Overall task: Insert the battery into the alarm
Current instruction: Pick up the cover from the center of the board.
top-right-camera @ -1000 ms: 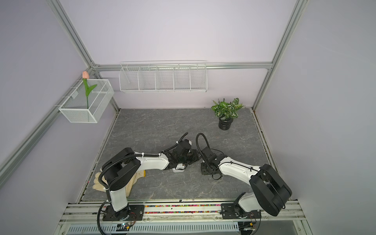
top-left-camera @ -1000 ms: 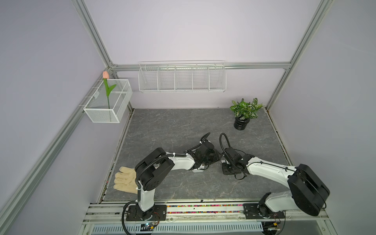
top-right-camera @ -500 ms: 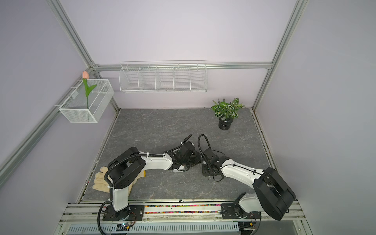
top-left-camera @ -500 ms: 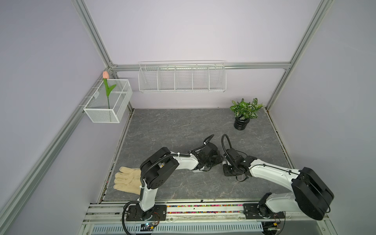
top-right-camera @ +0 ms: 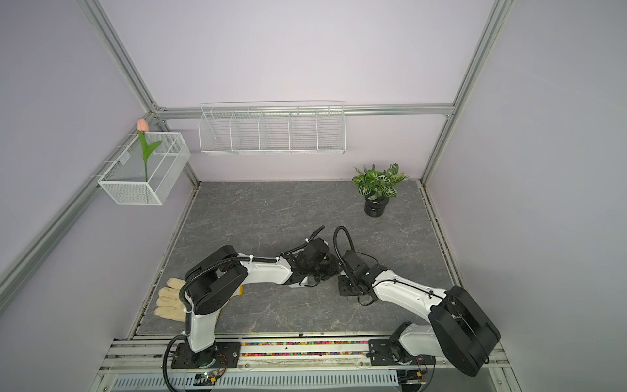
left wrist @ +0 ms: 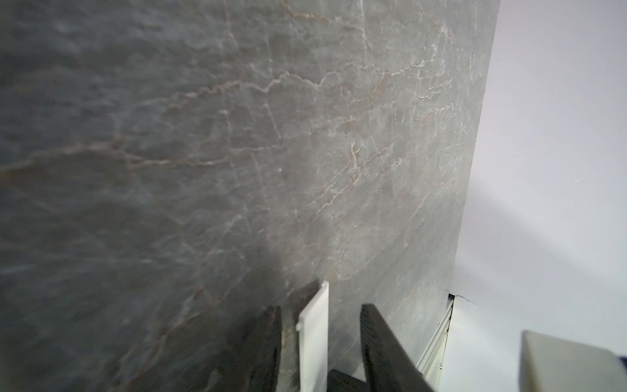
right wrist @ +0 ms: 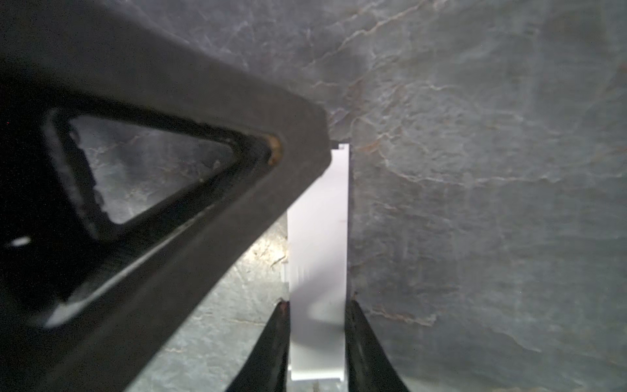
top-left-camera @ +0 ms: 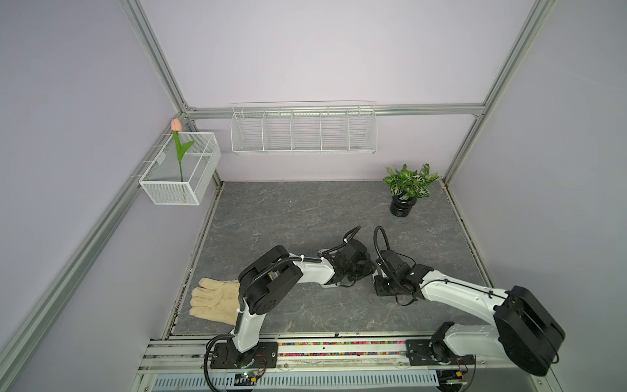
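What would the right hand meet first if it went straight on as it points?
Probably a finger of the left hand, which lies across the far end of the white strip held in the right hand. Past it only table shows; heights are unclear.

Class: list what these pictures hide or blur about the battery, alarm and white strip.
Battery: in no view.
Alarm: not identifiable; in a top view the left arm hides what lies beneath.
White strip: right wrist view, far end behind a finger of the left gripper; left wrist view, cut by the frame.
Pale block: left wrist view, blurred and cropped.
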`<state>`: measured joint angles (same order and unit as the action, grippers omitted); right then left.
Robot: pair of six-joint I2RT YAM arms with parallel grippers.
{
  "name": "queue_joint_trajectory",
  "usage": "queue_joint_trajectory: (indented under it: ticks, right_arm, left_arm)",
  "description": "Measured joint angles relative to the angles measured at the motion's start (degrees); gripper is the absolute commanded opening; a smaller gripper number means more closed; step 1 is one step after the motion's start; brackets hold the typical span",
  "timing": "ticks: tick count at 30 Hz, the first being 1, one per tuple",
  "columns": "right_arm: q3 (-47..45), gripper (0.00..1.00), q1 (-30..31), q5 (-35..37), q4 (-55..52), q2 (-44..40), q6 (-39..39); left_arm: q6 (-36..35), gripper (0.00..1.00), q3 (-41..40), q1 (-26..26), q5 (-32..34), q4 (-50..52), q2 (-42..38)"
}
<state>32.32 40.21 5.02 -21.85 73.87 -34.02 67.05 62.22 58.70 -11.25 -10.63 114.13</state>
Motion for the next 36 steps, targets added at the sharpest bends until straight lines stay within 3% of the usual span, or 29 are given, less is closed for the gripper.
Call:
queue_joint_trajectory:
  ticks: [20,36]
  right_arm:
    - [-1.20,0.30,-0.79,-1.09,2.43,-2.95,-0.48]
    - [-2.16,0.31,-1.01,-2.95,3.37,-3.37,-0.48]
  left_arm:
    - [1.86,0.29,-0.74,0.63,-2.78,-4.07,1.44]
    - [2.97,0.07,-1.77,0.63,-3.85,-6.51,2.38]
